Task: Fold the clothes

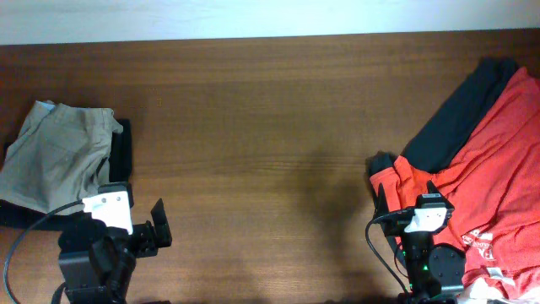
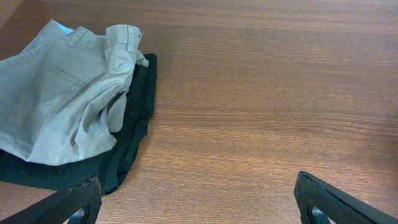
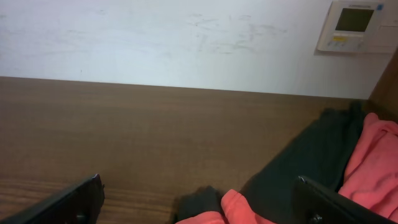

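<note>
Dark brown wood-grain table (image 1: 253, 127) spans whole overhead view. Left edge of frame: black cloth (image 1: 125, 145) flat on wood. Khaki trousers (image 1: 55, 156) heaped on top of it, crumpled, waistband toward upper side. Black cloth shows along right and lower edge of heap. Right side of frame: red shirt (image 1: 498, 160) spread loose on wood, running off right and lower edges. Dark garment (image 1: 456, 118) lies along shirt's upper-left edge, touching it; which one overlaps unclear. Two piles well apart.
</note>
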Motion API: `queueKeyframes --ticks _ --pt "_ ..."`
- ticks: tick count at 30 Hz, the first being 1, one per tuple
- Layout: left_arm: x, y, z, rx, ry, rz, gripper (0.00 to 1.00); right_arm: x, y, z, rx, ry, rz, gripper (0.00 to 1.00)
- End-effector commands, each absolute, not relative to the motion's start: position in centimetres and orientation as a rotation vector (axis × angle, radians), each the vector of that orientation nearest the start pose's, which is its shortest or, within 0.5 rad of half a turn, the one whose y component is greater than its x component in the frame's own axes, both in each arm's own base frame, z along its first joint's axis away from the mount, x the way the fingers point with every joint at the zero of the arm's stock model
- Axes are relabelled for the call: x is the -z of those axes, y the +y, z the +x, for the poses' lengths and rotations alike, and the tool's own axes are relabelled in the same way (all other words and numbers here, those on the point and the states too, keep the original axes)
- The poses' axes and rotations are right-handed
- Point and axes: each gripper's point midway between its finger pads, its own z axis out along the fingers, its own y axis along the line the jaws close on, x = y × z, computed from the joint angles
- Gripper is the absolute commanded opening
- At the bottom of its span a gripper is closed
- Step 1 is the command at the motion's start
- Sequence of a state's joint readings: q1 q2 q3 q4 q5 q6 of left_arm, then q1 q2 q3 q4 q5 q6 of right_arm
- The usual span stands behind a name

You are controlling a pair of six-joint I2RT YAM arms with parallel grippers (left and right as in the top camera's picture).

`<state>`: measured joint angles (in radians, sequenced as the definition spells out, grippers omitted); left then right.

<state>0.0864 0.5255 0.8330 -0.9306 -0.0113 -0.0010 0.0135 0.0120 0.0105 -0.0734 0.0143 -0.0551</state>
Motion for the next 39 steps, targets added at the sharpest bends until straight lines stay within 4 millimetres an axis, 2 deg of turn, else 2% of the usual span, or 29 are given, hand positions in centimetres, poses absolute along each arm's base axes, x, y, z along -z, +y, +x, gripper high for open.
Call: queueKeyframes --ticks 1,19,22,23,25,27,28,30,31,33,35,39 --pt "-23.4 2.1 20.5 -0.061 2.188 -0.113 0.99 -15.5 0.0 24.6 0.039 1.651 -0.039 0.99" --pt "-23.5 2.1 20.5 -0.062 2.186 -0.113 0.99 -15.5 0.0 24.6 0.039 1.651 -0.038 0.99" --pt "-24.1 2.0 19.8 -0.064 2.136 -0.11 0.99 -15.5 0.0 24.6 0.039 1.651 -0.039 0.99" --pt "-23.4 1.5 19.0 -0.037 2.138 -0.097 0.99 -15.5 0.0 24.6 0.039 1.651 -0.039 0.99" --pt "-22.1 0.8 18.9 0.003 2.082 -0.069 0.99 -15.5 0.0 24.6 0.039 1.651 -0.039 0.99" --pt "-20.4 0.8 20.5 0.006 1.962 -0.055 0.99 -15.5 0.0 24.6 0.039 1.651 -0.038 0.99" --pt "-19.5 0.5 21.9 0.023 1.854 -0.03 0.99 -15.5 0.0 24.6 0.039 1.651 -0.039 0.99" --pt "-19.2 0.1 23.7 0.035 1.674 0.005 0.99 -15.5 0.0 24.6 0.039 1.651 -0.038 0.99" --pt "-19.6 0.2 24.6 0.022 1.489 0.022 0.99 -15.5 0.0 24.6 0.039 1.651 -0.039 0.99" --pt "-18.8 1.1 24.6 -0.018 1.523 -0.024 0.99 -15.5 0.0 24.6 0.039 1.651 -0.039 0.99" --pt "-15.5 1.5 24.5 -0.027 1.655 -0.052 0.99 -15.5 0.0 24.6 0.039 1.651 -0.038 0.99" --pt "-15.7 0.3 24.6 0.009 1.646 -0.012 0.99 -15.5 0.0 24.6 0.039 1.651 -0.039 0.99"
